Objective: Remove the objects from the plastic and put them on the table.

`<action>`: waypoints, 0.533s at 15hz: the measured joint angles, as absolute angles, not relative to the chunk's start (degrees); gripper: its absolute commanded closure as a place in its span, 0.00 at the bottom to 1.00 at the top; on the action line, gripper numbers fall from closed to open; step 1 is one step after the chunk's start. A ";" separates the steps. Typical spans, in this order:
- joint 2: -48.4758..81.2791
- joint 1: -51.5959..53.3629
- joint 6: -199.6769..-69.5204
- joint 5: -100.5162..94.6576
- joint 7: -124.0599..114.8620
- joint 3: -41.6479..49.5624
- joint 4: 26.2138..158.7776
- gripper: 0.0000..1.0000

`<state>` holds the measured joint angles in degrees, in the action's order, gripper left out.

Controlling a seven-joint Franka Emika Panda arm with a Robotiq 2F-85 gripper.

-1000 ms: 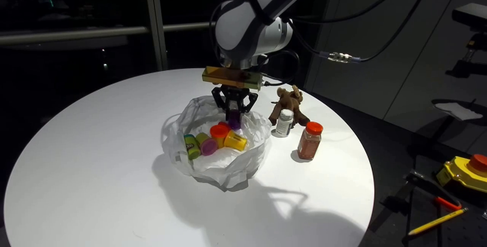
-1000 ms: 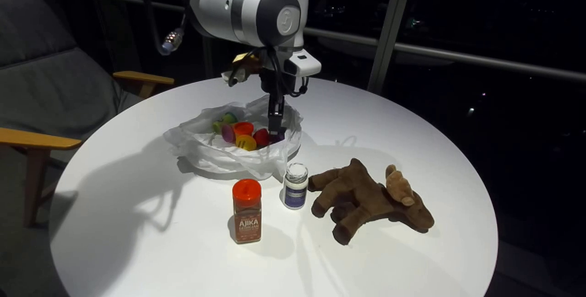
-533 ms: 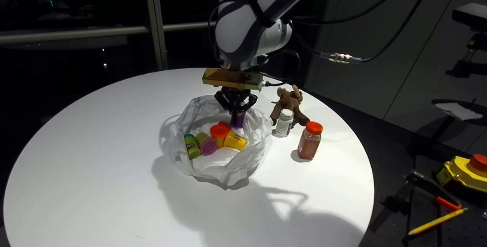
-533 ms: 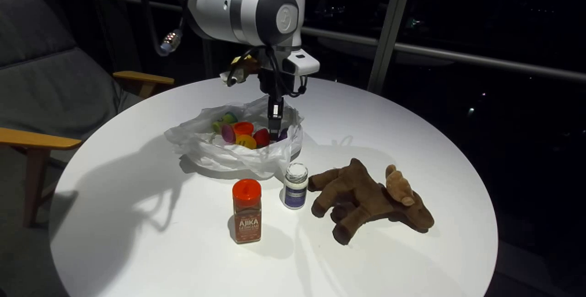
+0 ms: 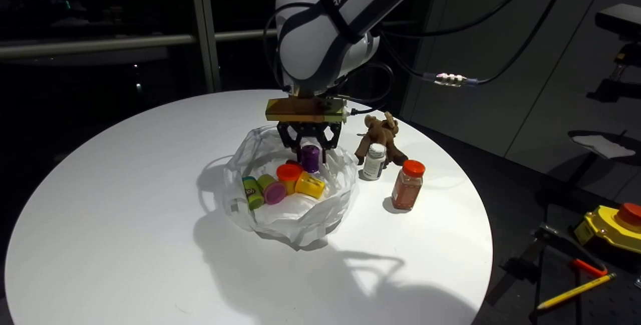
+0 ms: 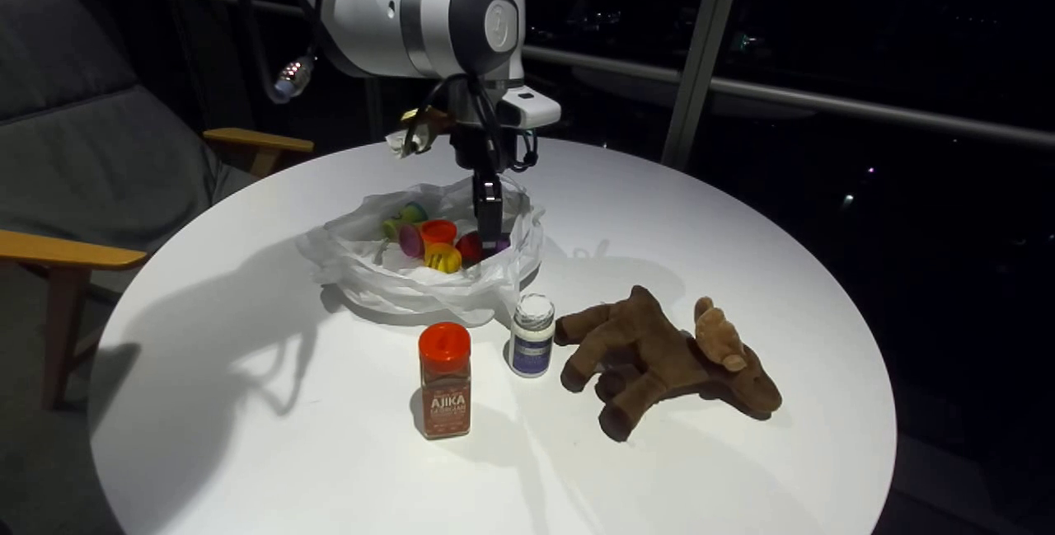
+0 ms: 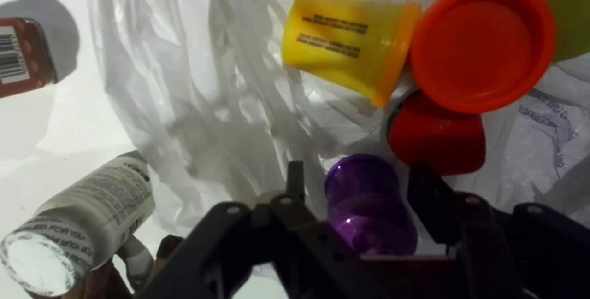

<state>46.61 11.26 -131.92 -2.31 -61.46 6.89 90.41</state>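
The pincer [image 7: 357, 181] has spread; released, it straddles the purple jar [image 7: 368, 207] in the bag [image 5: 300, 233]; grasping seems in hand; next, likely, clench and lift clear to the counter [image 5: 125, 215].

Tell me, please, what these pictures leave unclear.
Purple item: an exterior view, partly hidden behind the gripper.
Red-capped bottle: wrist view, partly cut off by the left edge.
Brown animal: wrist view, mostly hidden by the white bottle, gripper and bottom edge.
White bottle's label: both exterior views, print too small to read.
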 measured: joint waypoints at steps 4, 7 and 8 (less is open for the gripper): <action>46.64 11.36 -131.92 -3.91 -61.46 7.11 89.75 0.00; 46.84 11.35 -131.92 -4.26 -61.44 7.63 88.71 0.00; 46.95 11.33 -131.91 -4.26 -61.42 7.76 88.31 0.00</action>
<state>46.95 11.33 -131.91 -4.26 -61.42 7.76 88.31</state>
